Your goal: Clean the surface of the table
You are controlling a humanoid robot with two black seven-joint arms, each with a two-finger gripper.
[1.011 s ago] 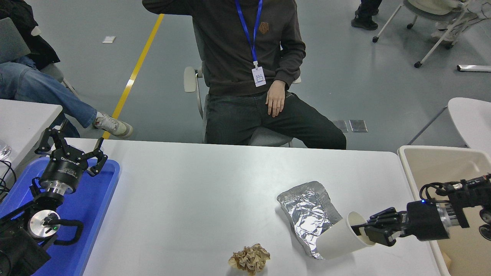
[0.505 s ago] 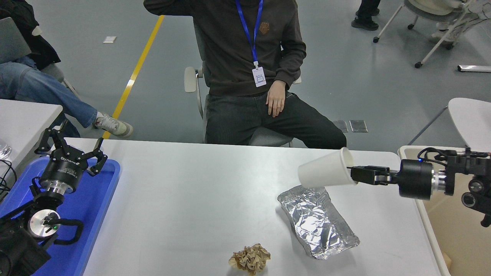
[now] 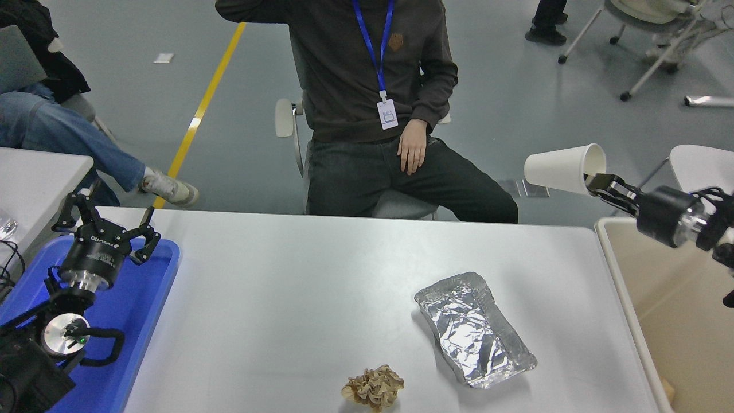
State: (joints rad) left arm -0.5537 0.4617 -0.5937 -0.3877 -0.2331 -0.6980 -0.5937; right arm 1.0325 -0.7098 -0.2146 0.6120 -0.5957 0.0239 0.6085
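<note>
Pinching a white paper cup, the right end effector hangs above the table surface.

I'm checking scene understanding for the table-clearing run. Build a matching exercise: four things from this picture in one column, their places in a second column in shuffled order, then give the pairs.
Things:
1. white paper cup
2. crumpled foil sheet
3. crumpled brown paper ball
4. left gripper

Places:
A. at the near edge of the table surface
B. parked over the blue plastic tray
C. lying flat on the table's right half
D. held in the air on its side by the right gripper, up near the beige bin

Pairs: 1-D, 2-C, 3-A, 4-B
</note>
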